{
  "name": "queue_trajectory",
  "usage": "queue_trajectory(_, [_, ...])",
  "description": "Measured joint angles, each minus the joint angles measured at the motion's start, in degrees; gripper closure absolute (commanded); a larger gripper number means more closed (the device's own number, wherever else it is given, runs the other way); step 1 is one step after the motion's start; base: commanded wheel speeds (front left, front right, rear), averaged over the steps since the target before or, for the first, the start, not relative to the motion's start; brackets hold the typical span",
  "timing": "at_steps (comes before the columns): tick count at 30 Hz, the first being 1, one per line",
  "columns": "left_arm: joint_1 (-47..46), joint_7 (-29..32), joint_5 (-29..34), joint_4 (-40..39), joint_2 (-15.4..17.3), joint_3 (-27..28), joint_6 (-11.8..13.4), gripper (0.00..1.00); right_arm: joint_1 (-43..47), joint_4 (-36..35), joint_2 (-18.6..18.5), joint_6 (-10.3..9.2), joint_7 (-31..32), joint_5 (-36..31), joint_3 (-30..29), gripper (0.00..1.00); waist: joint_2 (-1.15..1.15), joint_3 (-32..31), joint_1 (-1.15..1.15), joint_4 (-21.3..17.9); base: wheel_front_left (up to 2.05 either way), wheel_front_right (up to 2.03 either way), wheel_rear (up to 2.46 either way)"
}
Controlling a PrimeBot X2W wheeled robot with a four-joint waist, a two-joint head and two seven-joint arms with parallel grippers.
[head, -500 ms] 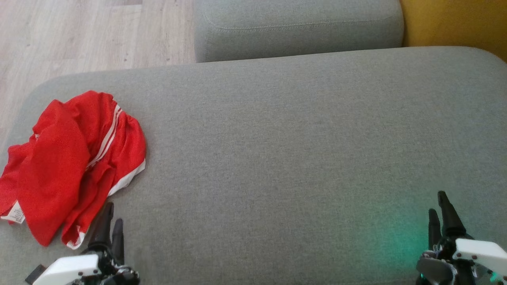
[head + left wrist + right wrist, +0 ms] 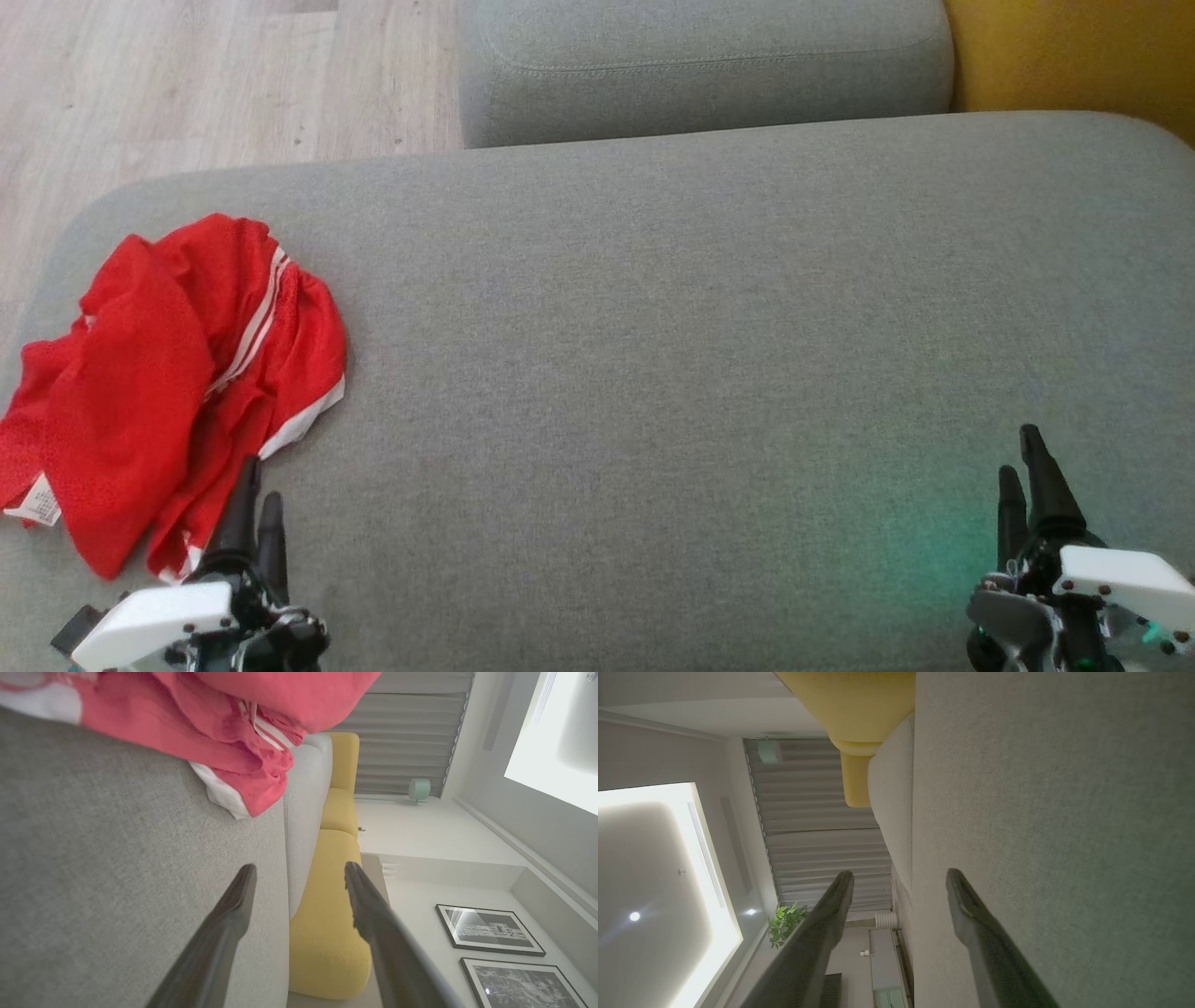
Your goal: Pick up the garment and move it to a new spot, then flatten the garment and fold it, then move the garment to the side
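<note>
You see L gripper [image 2: 261, 481] spread, empty, just beside crumpled red shorts [image 2: 168, 373]; R gripper [image 2: 1018, 451] likewise spread, empty, over grey cushion [image 2: 653, 373].

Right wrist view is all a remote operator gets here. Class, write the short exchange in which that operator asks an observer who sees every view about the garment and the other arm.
Operator: Past the right end effector I see grey cushion. Where is the garment?
Observer: The garment, red with white stripes, lies crumpled at the cushion's left end, far from your side.
Operator: Is the left end effector holding it?
Observer: No. The left end effector is open with nothing between its fingers; the garment's white hem lies just ahead of them.
</note>
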Motion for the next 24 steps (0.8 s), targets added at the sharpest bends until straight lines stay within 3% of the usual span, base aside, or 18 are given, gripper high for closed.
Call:
queue_trajectory(11, [0.0, -1.8, 5.9, -2.6, 0.0, -0.9, 0.0, 0.00, 0.0, -2.8, -0.1, 0.00, -1.9, -3.1, 2.4, 0.00, 0.00, -0.2, 0.00, 0.0, 0.00, 0.00, 0.00])
queue_trajectory(24, [0.0, -3.9, 21.2, -4.9, 0.0, -0.8, 0.7, 0.00, -0.1, -4.1, -0.5, 0.00, -4.3, -15.2, 5.8, 0.00, 0.00, -0.5, 0.00, 0.0, 0.00, 0.00, 0.00])
